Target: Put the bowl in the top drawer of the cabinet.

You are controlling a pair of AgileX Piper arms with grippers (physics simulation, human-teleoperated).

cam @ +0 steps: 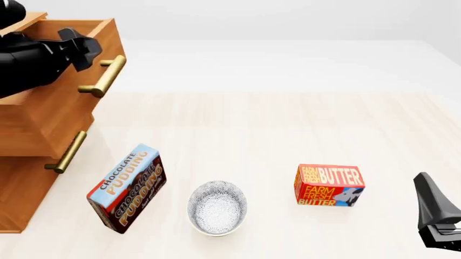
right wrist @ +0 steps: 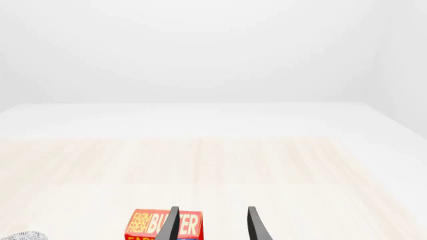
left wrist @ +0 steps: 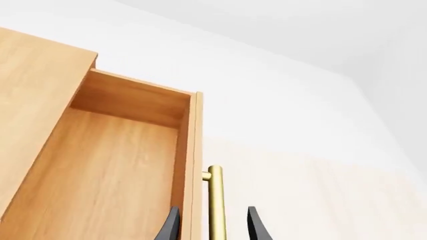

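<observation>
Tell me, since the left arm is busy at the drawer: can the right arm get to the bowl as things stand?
Probably yes: the right gripper is open, the bowl sits uncovered, though the butter box stands close to that path.

"FARM FRESH BUTTER" on the red butter box (printed twice), "CHOCOLATE PUDDING" on the pudding box

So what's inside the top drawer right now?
The top drawer is pulled out; the left wrist view shows only bare wood. The part under the cabinet is hidden. The bowl sits on the table.
</observation>
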